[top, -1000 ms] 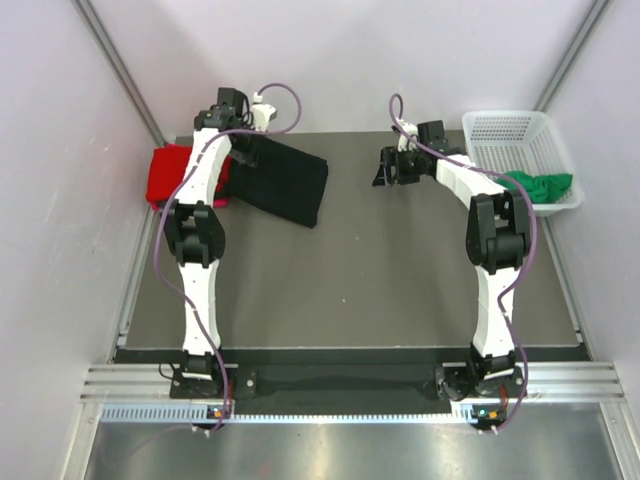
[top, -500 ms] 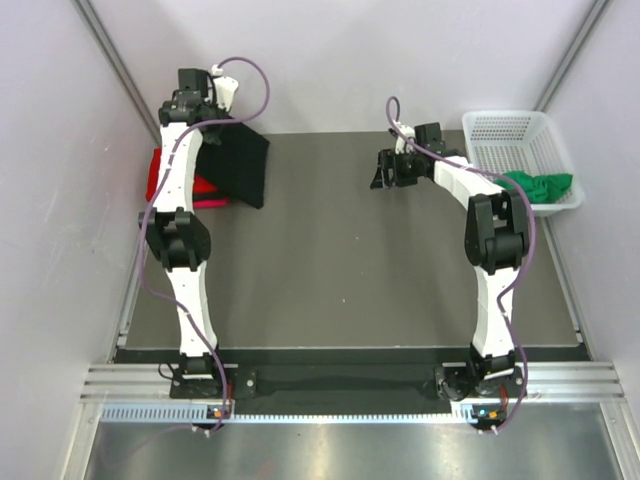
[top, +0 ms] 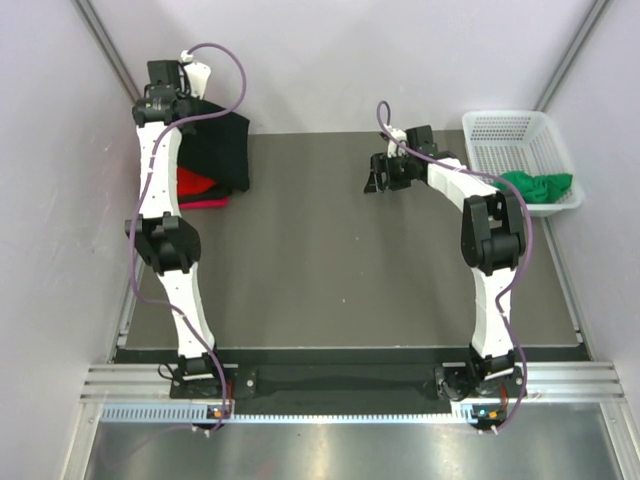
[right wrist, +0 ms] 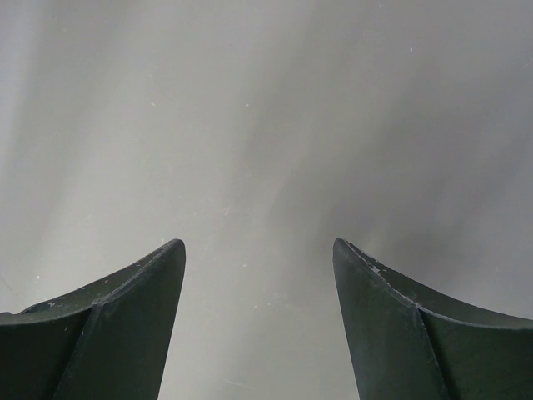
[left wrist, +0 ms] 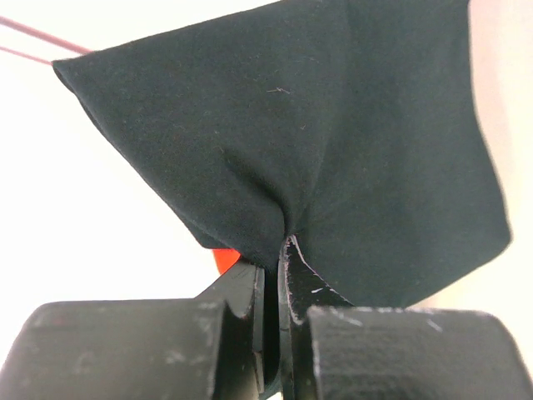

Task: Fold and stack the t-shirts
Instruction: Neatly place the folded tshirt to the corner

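Where the two arms reach out, the matte grey tabletop (top: 340, 270) lies flat beneath them, the biggest thing in sight. At its far left corner hangs the black t-shirt (top: 222, 150), soft smooth cloth folded to a rough rectangle and draped over the shirts below. I cannot tell whether its lower edge touches them. The white plastic mesh basket (top: 515, 130) stands at the far right corner, rectangular with perforated walls. Partly under the black cloth lies the red t-shirt (top: 195, 183), and a thin strip of the pink t-shirt (top: 205, 203) shows along its near side. The green t-shirt (top: 540, 186) is crumpled and lies inside the basket's near end. The left gripper (left wrist: 277, 250) is raised over the far left corner, its dark fingers pinched tight on a puckered bit of the black shirt, with cloth fanning out from the pinch. The right gripper (right wrist: 258, 246) is near the far edge, right of centre, with its fingers spread wide over bare grey surface, holding nothing.
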Controlling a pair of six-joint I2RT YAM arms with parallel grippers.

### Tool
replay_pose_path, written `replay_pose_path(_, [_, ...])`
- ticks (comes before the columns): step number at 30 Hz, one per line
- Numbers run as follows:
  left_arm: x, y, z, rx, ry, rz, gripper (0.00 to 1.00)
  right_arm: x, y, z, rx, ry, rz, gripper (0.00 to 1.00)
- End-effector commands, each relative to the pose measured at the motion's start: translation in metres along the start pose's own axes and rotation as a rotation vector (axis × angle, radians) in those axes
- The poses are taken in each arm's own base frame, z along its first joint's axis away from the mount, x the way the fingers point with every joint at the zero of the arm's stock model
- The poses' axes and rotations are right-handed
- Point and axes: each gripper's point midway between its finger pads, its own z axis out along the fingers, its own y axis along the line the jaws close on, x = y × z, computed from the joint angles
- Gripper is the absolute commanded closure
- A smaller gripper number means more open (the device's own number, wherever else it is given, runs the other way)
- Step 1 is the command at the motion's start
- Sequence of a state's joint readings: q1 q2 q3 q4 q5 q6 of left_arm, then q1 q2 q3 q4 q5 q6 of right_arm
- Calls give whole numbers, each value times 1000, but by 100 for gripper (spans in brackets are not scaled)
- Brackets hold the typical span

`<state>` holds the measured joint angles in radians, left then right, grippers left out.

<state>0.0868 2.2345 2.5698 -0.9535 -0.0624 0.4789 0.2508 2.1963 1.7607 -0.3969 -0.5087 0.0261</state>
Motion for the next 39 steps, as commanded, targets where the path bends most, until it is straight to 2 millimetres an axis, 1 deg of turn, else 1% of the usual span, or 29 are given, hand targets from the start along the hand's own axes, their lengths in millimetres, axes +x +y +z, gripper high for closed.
replay_pose_path(1, [-54,53,-63,-158,-192,-7,100,-16,12,-6,-12,-44,-53,28])
replay_pose_path(6, [-66,58,-75,-170,-240,-11,100,-18,14,-6,-12,-47,-59,28])
replay_pose_path(10, [-75,58,-83,-170,-271,-17,100,-19,14,-7,-9,-50,-61,28])
replay_pose_path(12, [-79,53,-86,-157,-284,-19,100,-19,14,-6,-11,-48,-58,28])
replay_pose_path(16, [-83,44,-83,-128,-294,-19,100,-19,15,-5,-13,-49,-63,28])
replay_pose_path(19, [-89,39,-83,-127,-306,-16,100,-19,20,-4,-16,-45,-68,28])
replay_pose_path(23, [-90,40,-86,-132,-310,-15,100,-16,23,-5,-18,-41,-70,28])
replay_pose_path(26, [-85,41,-83,-144,-286,3,100,-13,23,-4,-15,-34,-100,28])
replay_pose_path(27, [-76,41,-75,-142,-255,8,100,-14,23,-4,-16,-37,-102,28])
replay_pose_path(29, [-65,41,-64,-135,-220,-1,100,-15,23,-5,-16,-38,-102,28])
replay_pose_path(30, [-56,45,-58,-134,-197,-15,100,-15,23,-5,-14,-40,-104,28])
replay_pose_path(31, [-52,46,-55,-132,-188,-27,100,-15,24,-5,-15,-39,-107,28])
replay_pose_path(33, [-39,49,-41,-129,-152,-37,100,-15,23,-6,-11,-39,-112,28])
replay_pose_path(36, [-26,54,-26,-136,-120,-25,100,-14,23,-8,-6,-37,-118,28])
replay_pose_path(37, [-26,57,-22,-146,-124,-12,100,-14,23,-8,-6,-37,-120,28])
replay_pose_path(38, [-22,59,-14,-160,-109,-6,100,-12,22,-8,-6,-33,-119,27])
replay_pose_path(39, [-14,56,-5,-158,-88,6,100,-12,23,-9,-6,-33,-121,27])
